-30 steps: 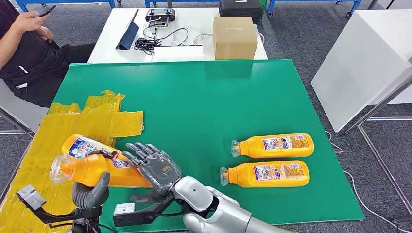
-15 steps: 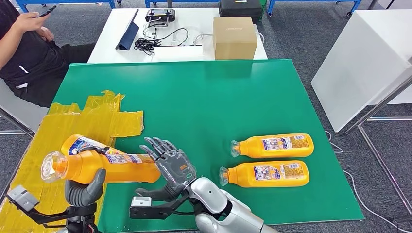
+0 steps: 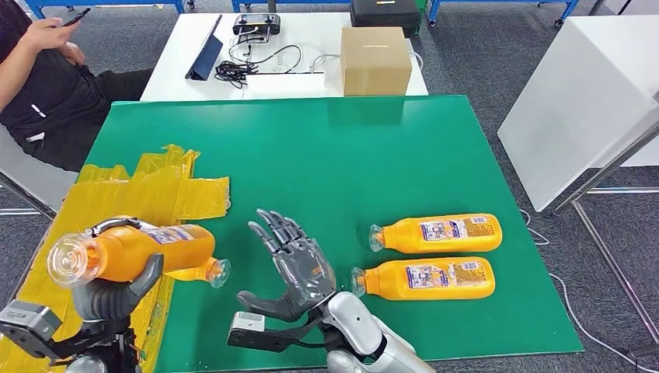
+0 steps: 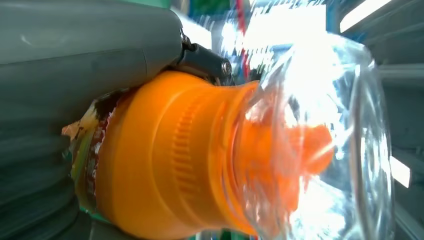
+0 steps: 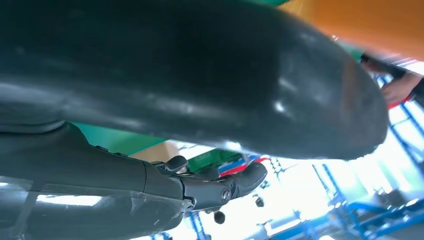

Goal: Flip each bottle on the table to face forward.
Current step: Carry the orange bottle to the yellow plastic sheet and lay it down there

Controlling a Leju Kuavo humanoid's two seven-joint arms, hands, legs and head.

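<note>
My left hand (image 3: 109, 299) holds one orange bottle (image 3: 132, 252) lifted over the yellow sheet (image 3: 155, 190), my fingers (image 3: 148, 273) wrapped round its body and its clear cap pointing at me. Under it lies another bottle (image 3: 198, 272), cap towards the middle of the green counter (image 3: 326, 155). My right hand (image 3: 295, 268) is empty, fingers spread wide. On my right two bottles (image 3: 435, 233) lie side by side, labels up; I judge those still to be flipped, two left.
</note>
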